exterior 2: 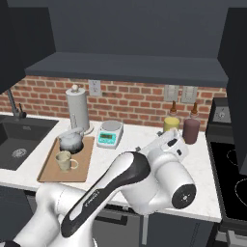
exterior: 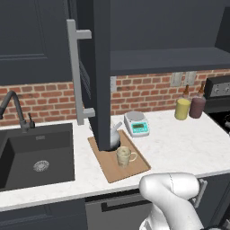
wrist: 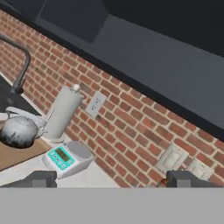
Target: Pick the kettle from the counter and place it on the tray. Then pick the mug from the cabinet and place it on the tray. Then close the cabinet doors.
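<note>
Far left of the end effector (wrist: 111, 178) (fingers spread), kettle (wrist: 17, 131) on tray (wrist: 22, 153).

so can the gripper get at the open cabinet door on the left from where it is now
Probably yes. The gripper is open and empty, and the door's bar handle hangs out over the counter with nothing in front of it.

An open cabinet door (exterior: 99, 72) hides most of the kettle (exterior: 116, 134).
</note>
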Motion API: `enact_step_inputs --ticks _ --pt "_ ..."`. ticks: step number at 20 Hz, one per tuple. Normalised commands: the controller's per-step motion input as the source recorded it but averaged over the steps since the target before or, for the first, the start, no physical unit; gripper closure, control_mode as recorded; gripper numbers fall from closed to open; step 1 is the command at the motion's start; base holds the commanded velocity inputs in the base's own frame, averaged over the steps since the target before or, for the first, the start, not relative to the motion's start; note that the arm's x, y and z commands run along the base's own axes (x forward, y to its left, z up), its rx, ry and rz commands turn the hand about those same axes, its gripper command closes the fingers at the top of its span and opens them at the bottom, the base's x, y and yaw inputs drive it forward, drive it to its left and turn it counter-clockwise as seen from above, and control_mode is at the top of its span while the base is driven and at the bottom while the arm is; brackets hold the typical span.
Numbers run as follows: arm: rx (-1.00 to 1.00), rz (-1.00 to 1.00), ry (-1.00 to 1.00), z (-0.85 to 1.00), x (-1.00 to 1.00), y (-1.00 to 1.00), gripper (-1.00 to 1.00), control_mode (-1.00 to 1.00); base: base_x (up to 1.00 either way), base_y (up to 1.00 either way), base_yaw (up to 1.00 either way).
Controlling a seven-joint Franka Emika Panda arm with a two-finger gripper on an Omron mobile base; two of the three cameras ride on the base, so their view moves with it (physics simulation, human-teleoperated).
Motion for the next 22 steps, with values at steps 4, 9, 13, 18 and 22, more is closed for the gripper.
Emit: enact_step_inputs --ticks 4,9,13,18,22 --pt "0.00 -0.12 -0.11 0.34 -0.09 -0.75 -1.00 -1.00 0.00 0.00 0.00" --pt "0.01 -0.10 -0.08 0.25 -0.04 -0.68 -1.00 -1.00 0.00 0.00 0.00" --pt "0.05 -0.03 -0.11 -0.11 0.00 -0.37 -1.00 -1.00 0.00 0.00 0.00" --pt "0.27 0.03 -0.30 -0.68 0.02 -0.07 -1.00 -1.00 0.00 0.00 0.00" --pt "0.31 0.08 -0.27 -0.39 0.03 -0.07 -1.00 -1.00 0.00 0.00 0.00"
